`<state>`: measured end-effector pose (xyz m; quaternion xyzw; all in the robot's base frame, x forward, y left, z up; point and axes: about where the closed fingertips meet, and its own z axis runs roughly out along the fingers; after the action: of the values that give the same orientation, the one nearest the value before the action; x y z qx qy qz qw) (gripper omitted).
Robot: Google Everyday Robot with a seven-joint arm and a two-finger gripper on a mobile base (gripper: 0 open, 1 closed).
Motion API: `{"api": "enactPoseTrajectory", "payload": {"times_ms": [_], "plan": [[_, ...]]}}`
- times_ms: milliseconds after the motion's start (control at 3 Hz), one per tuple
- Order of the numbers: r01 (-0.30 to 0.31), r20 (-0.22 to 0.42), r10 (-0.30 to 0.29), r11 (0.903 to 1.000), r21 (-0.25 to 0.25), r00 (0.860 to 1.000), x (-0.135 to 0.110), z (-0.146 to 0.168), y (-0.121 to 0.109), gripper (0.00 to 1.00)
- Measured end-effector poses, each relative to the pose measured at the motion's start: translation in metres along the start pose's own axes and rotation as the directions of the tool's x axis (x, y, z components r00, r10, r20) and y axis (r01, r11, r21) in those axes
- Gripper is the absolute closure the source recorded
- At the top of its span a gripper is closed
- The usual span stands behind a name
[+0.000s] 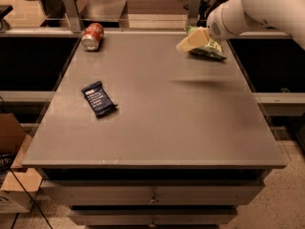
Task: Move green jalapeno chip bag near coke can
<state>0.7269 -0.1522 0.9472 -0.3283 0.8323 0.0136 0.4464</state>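
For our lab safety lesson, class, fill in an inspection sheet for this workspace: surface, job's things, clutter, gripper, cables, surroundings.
Surface: grey table, flat, with drawers below.
Job's things: chip bag at the far right edge; coke can on its side at the far left corner, well apart from the bag.
Clutter: dark blue bar lying flat, left of the middle.
Gripper: gripper at the bag's left side, on the white arm from the right.
Cables: thin dark cable near the floor, lower left.
Surroundings: cardboard box at the lower left.
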Motion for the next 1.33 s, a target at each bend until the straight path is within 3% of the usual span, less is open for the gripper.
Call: {"api": "enactPoseTrajectory", "payload": {"times_ms": [333,667,1333], "plan": [[-0.065,0.042,0.062,0.9960,0.062,0.997,0.005,0.025,-0.024,0.00],[-0.102,0.057,0.098,0.9921,0.073,0.994,0.011,0.049,-0.042,0.00],[-0.144,-0.017,0.145,0.9886,0.044,0.989,0.039,0.100,-0.057,0.00]]}}
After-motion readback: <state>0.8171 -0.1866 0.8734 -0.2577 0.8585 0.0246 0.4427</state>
